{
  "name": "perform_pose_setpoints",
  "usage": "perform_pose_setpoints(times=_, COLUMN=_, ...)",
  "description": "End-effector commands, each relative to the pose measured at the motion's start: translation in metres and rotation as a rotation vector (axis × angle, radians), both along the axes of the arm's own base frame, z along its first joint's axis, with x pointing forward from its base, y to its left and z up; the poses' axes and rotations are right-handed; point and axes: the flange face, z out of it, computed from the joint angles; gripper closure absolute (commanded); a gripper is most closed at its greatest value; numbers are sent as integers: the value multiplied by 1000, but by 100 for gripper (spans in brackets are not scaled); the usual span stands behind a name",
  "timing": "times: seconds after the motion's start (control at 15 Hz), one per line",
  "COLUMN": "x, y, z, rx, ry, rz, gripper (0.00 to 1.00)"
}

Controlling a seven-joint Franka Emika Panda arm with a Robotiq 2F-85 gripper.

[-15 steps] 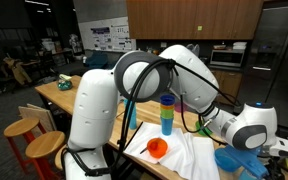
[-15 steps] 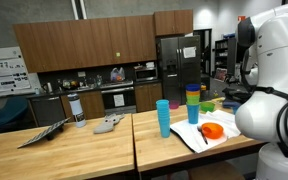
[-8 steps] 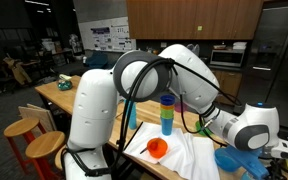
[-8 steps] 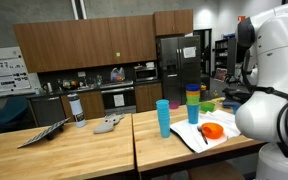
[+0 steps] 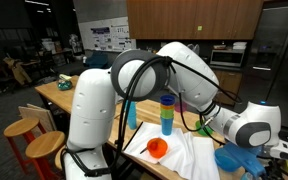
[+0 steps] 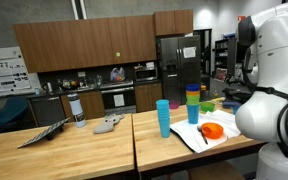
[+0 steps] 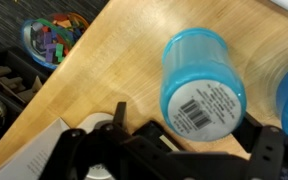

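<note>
The pincer (image 7: pixel 192 135) hangs with jaws wide apart, empty, over a blue cup (image 7: pixel 202 80) standing bottom up on the wooden table (image 7: pixel 114 62), a bowl of coloured bits (image 7: pixel 52 38) far left. It looks like lining up; gripping calls for lowering astride the cup

Light blue cup (image 7: pixel 202 85), orange bowl (image 6: pixel 213 131), white cloth (image 5: pixel 189 158)

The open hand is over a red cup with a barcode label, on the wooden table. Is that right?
Not quite. The cup is blue, not red; the wrist view shows it. The rest stands: the open hand is over it, it bears a barcode label, and it sits on the wooden table.
</note>
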Motion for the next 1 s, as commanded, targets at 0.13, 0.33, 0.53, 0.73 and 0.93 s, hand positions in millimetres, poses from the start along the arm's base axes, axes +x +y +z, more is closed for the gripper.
perform_pose_setpoints(times=0.13, x=2, y=10, z=10, rx=14, ry=22, rz=-33, gripper=0)
perform_pose_setpoints(times=0.33, x=4, y=12, z=8, rx=2, ry=16, rz=-29, gripper=32)
perform_pose_setpoints(times=0.53, x=6, y=13, z=9, rx=-4, ry=24, rz=-30, gripper=56)
perform_pose_setpoints(times=0.73, x=8, y=14, z=9, rx=-6, ry=38, rz=-29, gripper=58)
perform_pose_setpoints(times=0.93, x=4, y=14, z=13, rx=-2, ry=52, rz=-19, gripper=58)
